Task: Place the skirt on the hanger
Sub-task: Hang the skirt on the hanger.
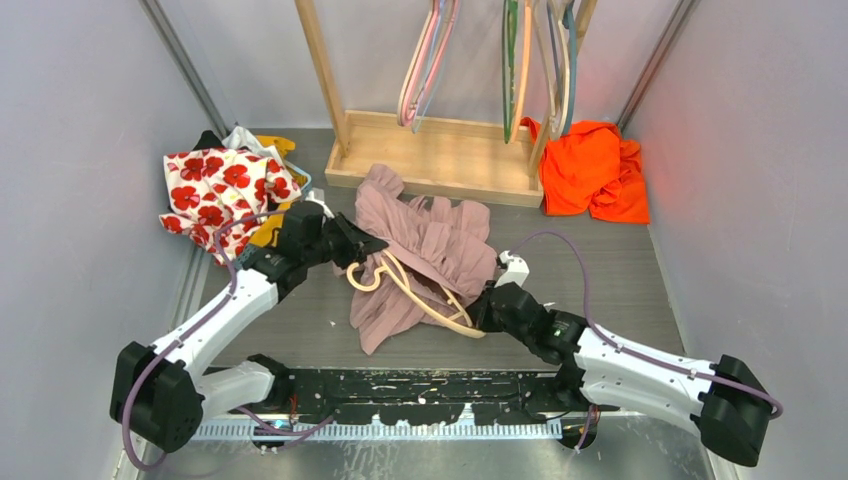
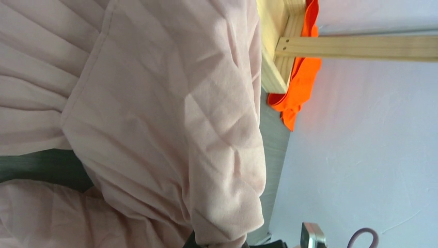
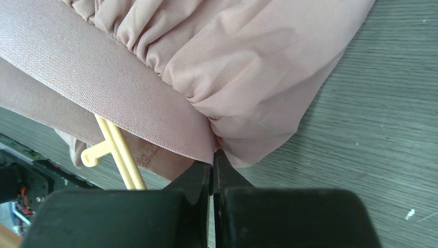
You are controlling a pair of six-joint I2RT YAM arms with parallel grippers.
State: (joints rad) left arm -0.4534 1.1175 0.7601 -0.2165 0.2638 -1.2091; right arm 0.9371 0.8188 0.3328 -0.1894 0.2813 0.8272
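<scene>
The pink pleated skirt (image 1: 432, 245) lies crumpled in the middle of the grey table. A cream hanger (image 1: 425, 297) lies on it, its hook towards the left. My left gripper (image 1: 366, 247) is at the skirt's left edge by the hook. In the left wrist view the skirt (image 2: 170, 119) fills the left side of the frame and a fold rises from the dark fingertips (image 2: 192, 242), which seem shut on it. My right gripper (image 1: 483, 308) is shut on the skirt's waistband (image 3: 113, 88), pinched at the tips (image 3: 212, 157) low over the table. The hanger's arm (image 3: 118, 151) shows under the band.
A wooden rack (image 1: 430, 165) stands behind the skirt, with several hangers (image 1: 428, 60) hung on it. An orange garment (image 1: 597, 170) lies at the back right and a red floral garment (image 1: 222, 190) at the back left. Walls close in on both sides.
</scene>
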